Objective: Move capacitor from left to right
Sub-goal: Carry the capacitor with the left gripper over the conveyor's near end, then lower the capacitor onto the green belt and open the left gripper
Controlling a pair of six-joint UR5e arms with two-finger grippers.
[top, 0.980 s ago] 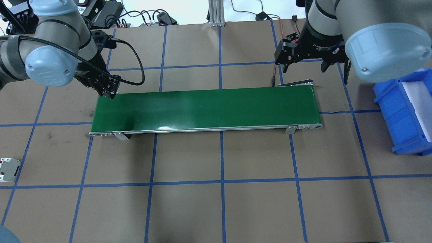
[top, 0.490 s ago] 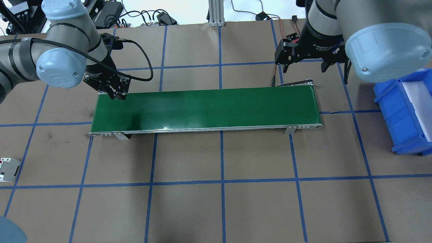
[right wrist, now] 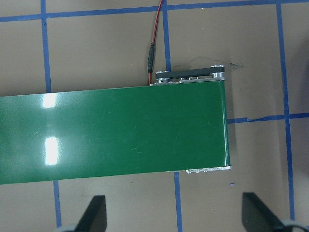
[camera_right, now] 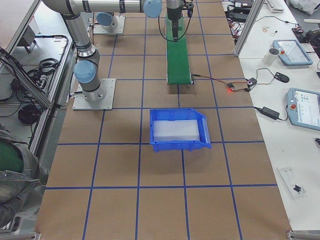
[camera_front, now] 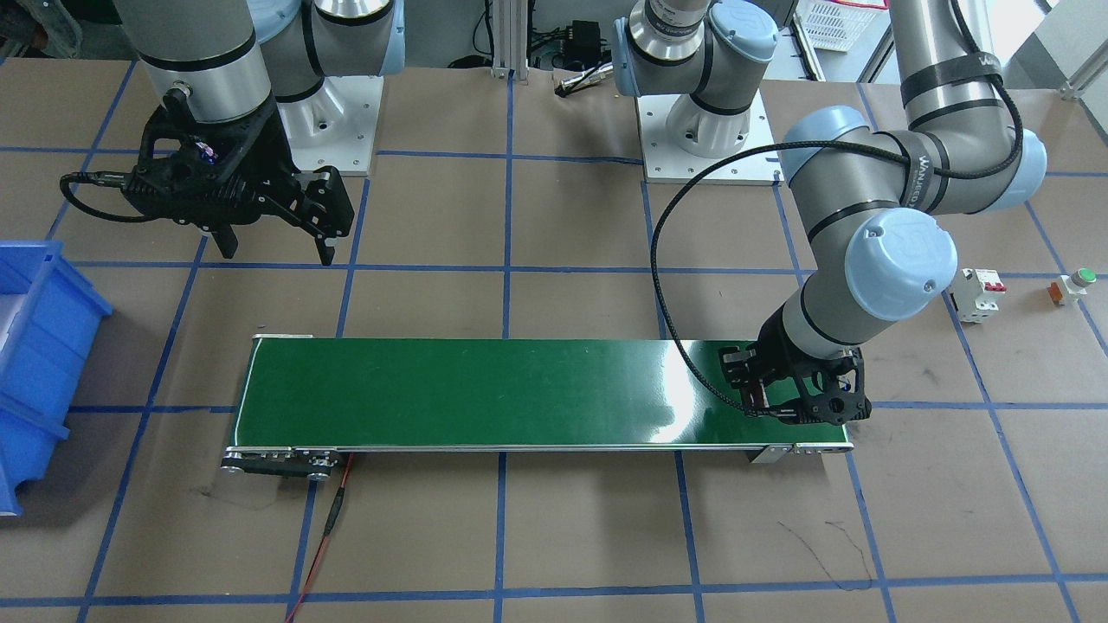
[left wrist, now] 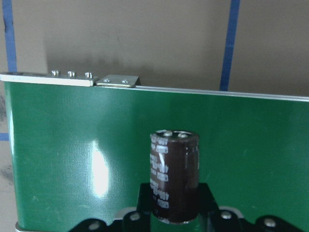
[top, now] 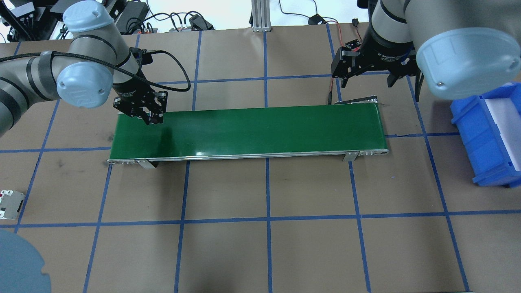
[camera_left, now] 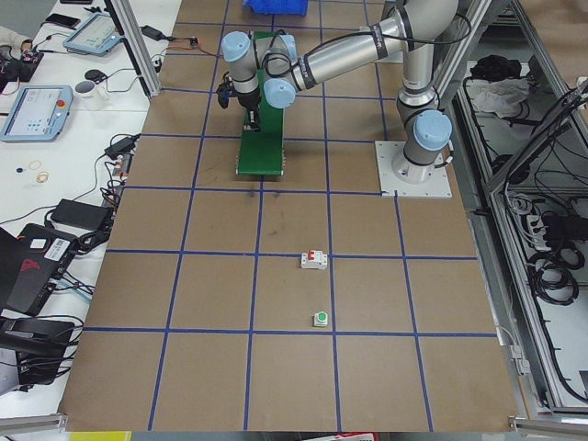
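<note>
The capacitor (left wrist: 174, 176) is a dark brown cylinder with a lighter top, lying on its side between the fingers of my left gripper (top: 151, 118). That gripper is shut on it and holds it low over the left end of the green conveyor belt (top: 264, 130), near the belt's far edge. In the front-facing view the left gripper (camera_front: 763, 400) sits over the belt's right end. My right gripper (top: 368, 84) is open and empty, hovering past the far edge of the belt's right end; its two fingertips (right wrist: 94, 212) frame the belt end in its wrist view.
A blue bin (top: 484, 134) stands right of the belt. A white breaker with red switches (camera_front: 978, 292) and a green-topped push button (camera_front: 1073, 284) lie on the table on my left. A red wire (right wrist: 155, 34) runs from the belt's right end.
My left arm has swung right and forward, carrying its gripper from the belt's far-left corner to over the belt surface. The right arm has not moved.
</note>
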